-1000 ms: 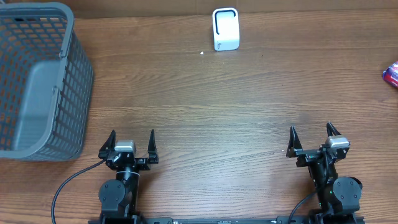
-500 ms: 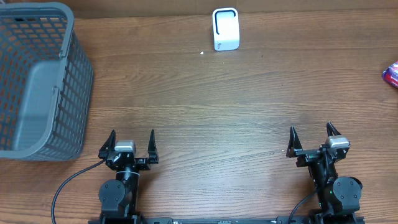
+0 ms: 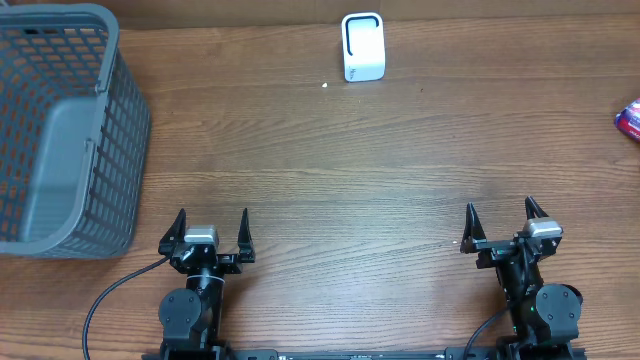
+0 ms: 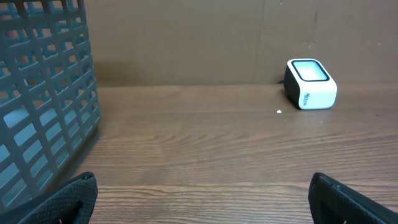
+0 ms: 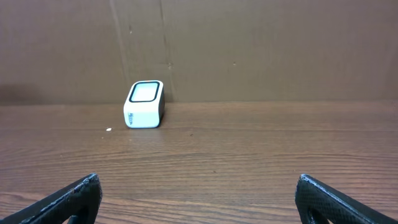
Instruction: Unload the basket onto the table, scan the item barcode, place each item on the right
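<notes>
A white barcode scanner (image 3: pixel 363 47) with a pale, dark-rimmed window stands at the far middle of the wooden table; it also shows as the scanner (image 4: pixel 310 84) in the left wrist view and the scanner (image 5: pixel 144 104) in the right wrist view. A red and blue item (image 3: pixel 630 120) pokes in at the right edge, mostly cut off, and no barcode shows on it. My left gripper (image 3: pixel 212 222) rests near the front left, open and empty. My right gripper (image 3: pixel 500 215) rests near the front right, also open and empty. Both are far from the scanner and the item.
A large grey mesh basket (image 3: pixel 60 130) fills the far left of the table, and its wall (image 4: pixel 43 106) looms close on the left in the left wrist view. A brown wall backs the table behind the scanner.
</notes>
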